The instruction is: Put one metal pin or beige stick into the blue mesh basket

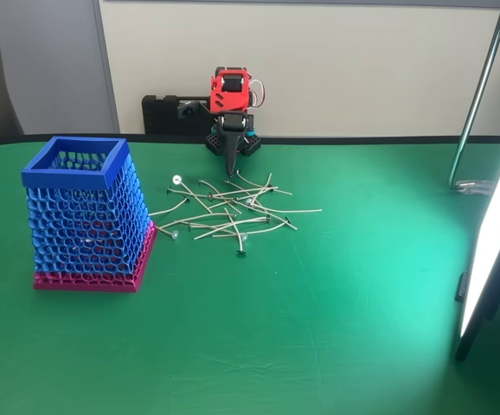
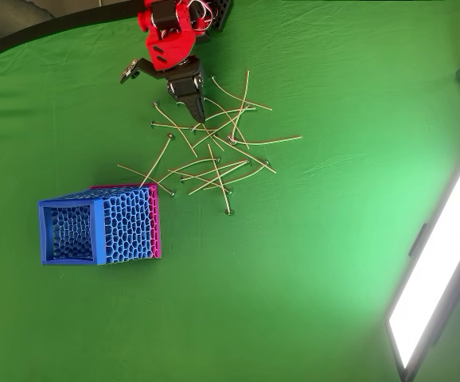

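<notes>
On the table's left: blue mesh basket point(image 1: 86, 216) upright, no stick visibly inside.
Sticks: pile of sticks point(image 1: 228, 210) lying loose just right of the basket.
Progress: judged unstarted; grasp, carry and drop remain.
Tool: tool point(image 1: 231, 171) tip-down at the pile's far edge, fingers together, nothing visibly held.
Room: table point(image 1: 319, 328) open toward the near side; light panel point(image 1: 492, 242) at far right.

No legible text, labels, brand marks, numbers or signs in the fixed view or the overhead view.
</notes>
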